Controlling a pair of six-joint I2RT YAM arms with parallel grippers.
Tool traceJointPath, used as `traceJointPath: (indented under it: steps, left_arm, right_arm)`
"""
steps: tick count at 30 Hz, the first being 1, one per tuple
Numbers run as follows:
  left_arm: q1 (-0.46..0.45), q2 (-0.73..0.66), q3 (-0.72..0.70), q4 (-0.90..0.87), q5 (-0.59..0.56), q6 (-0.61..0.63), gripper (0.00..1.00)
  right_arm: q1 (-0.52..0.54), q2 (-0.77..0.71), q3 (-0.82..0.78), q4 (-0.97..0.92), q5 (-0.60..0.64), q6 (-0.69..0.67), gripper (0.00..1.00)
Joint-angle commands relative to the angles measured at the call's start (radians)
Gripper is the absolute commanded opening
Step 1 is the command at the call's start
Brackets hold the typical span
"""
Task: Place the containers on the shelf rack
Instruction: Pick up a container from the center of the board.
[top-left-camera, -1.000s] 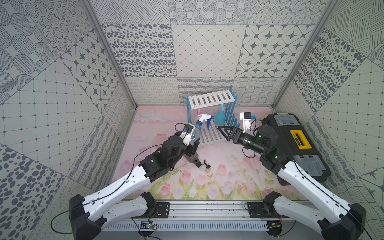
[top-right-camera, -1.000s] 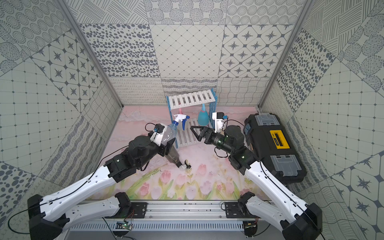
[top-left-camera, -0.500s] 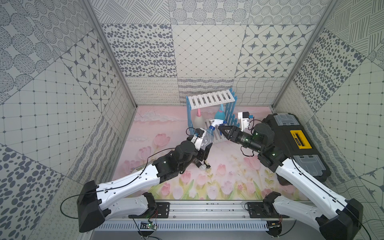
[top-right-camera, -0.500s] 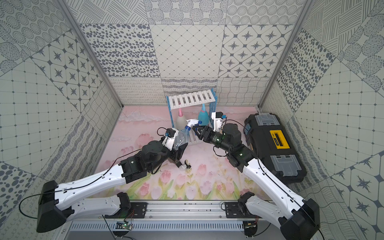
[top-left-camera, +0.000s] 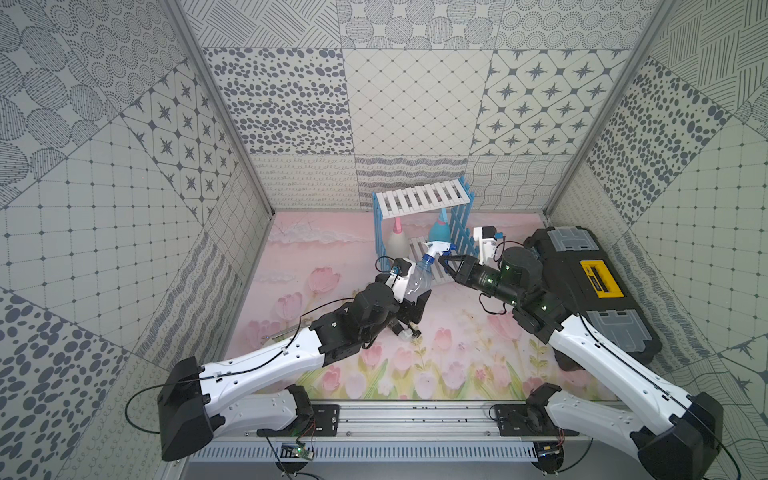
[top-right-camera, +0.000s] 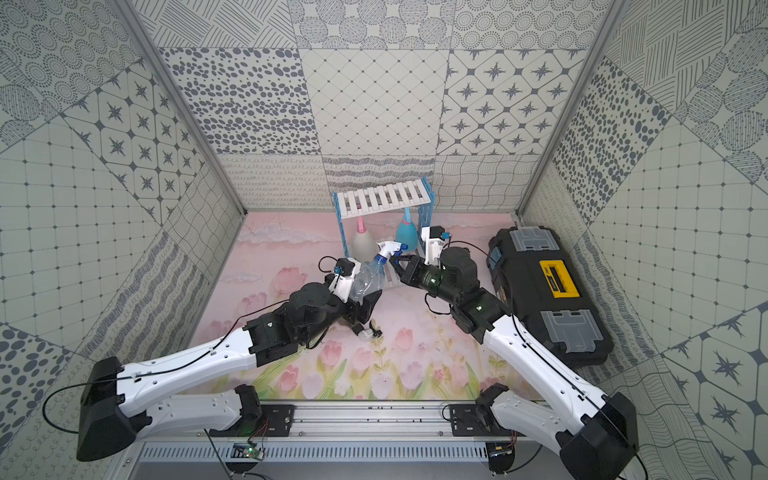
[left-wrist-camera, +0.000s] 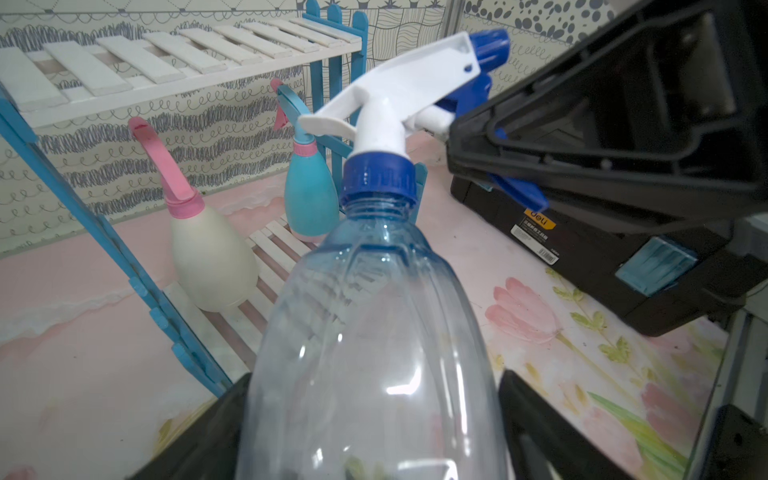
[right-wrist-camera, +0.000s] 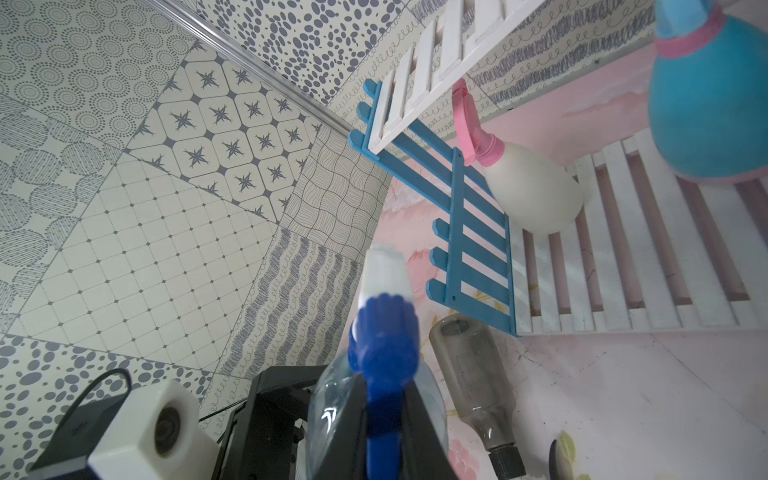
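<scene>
While the handover hangs, left pincer (top-left-camera: 412, 294): jaws spread around the clear bottle (top-left-camera: 417, 277), gripping nothing.
Bottle pose: tilted above tabletop (top-left-camera: 457, 332), before shelf rack (top-left-camera: 422, 198).
Right pincer (top-left-camera: 445, 261): pinched on its spray head (top-left-camera: 438, 248).
Risk: slim trigger hold; bottle may swing, drop.

Lighting's even and bright from overhead, shadows soft on the floor (top-left-camera: 457, 353). Wrist views are fisheye, edges bend a lot. Small white glare spots on the clear bottle (left-wrist-camera: 374, 353); its blue nozzle (right-wrist-camera: 384, 332) sits so close it's all blur.
</scene>
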Motion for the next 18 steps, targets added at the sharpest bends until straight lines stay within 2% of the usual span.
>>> traceJointPath:
  steps: [1, 5, 7, 9, 12, 15, 18]
  left_arm:
    - [0.005, 0.008, -0.001, 0.045, 0.152, -0.017, 0.99]
    - [0.018, -0.026, -0.047, 0.05, 0.3, -0.081, 0.99]
    - [0.056, -0.049, -0.058, 0.026, 0.434, -0.111, 0.99]
    - [0.122, -0.058, -0.046, -0.013, 0.618, -0.13, 0.99]
    - [0.198, -0.044, 0.027, -0.111, 0.858, -0.108, 0.99]
    - [0.245, -0.041, 0.095, -0.207, 0.96, -0.06, 0.99]
    - [0.337, -0.045, 0.108, -0.21, 1.063, -0.083, 0.99]
  right_arm:
    - [-0.002, -0.028, -0.024, -0.013, 0.077, -0.043, 0.0]
    - [-0.008, -0.043, -0.067, -0.02, 0.105, -0.079, 0.0]
    - [-0.014, -0.053, -0.084, -0.02, 0.098, -0.118, 0.0]
    - [-0.024, -0.059, -0.099, -0.019, 0.065, -0.17, 0.0]
    - [-0.045, -0.055, -0.107, -0.017, -0.035, -0.249, 0.0]
    - [-0.047, -0.06, -0.103, 0.028, -0.192, -0.289, 0.0]
    - [-0.048, -0.069, -0.113, 0.114, -0.359, -0.293, 0.0]
